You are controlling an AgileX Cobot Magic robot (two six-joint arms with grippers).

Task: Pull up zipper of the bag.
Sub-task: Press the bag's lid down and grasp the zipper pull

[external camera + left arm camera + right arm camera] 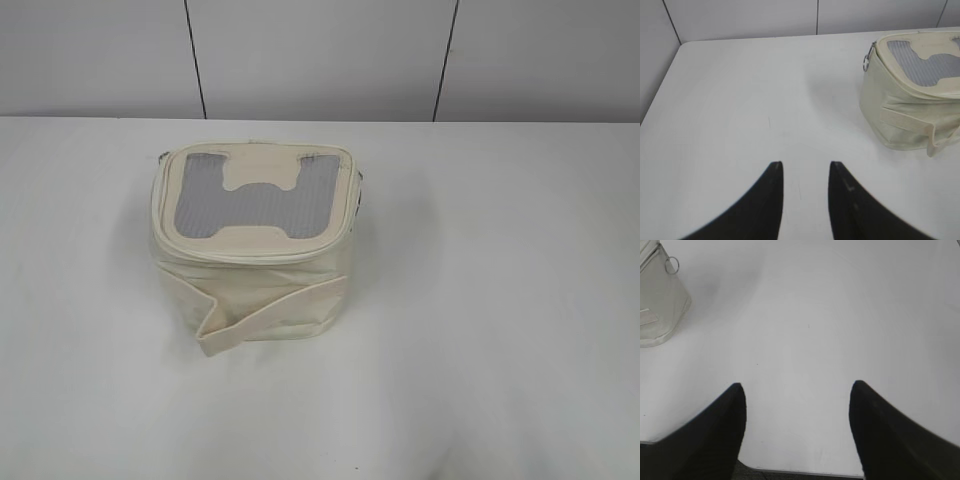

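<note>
- On the white worktop (500, 300), a little left of the middle in the exterior view, stands the bag (255, 250), upright and alone.
- It is a small box-shaped bag of cream fabric; its top panel carries a grey mesh patch (252, 205) shaped like a wide letter H.
- A cream strap (265, 315) runs across the front wall and its slack middle sticks out in a fold.
- A small metal ring (867, 61) hangs at the upper corner of the bag in the left wrist view; a similar ring (672, 264) shows in the right wrist view.
- The left gripper (805, 172) is over bare worktop, well apart from the bag, with its jaws a little apart and nothing between them.
- The right gripper (797, 395) is near the worktop edge, its jaws wide apart and holding nothing; the bag is far to its upper left.
</note>
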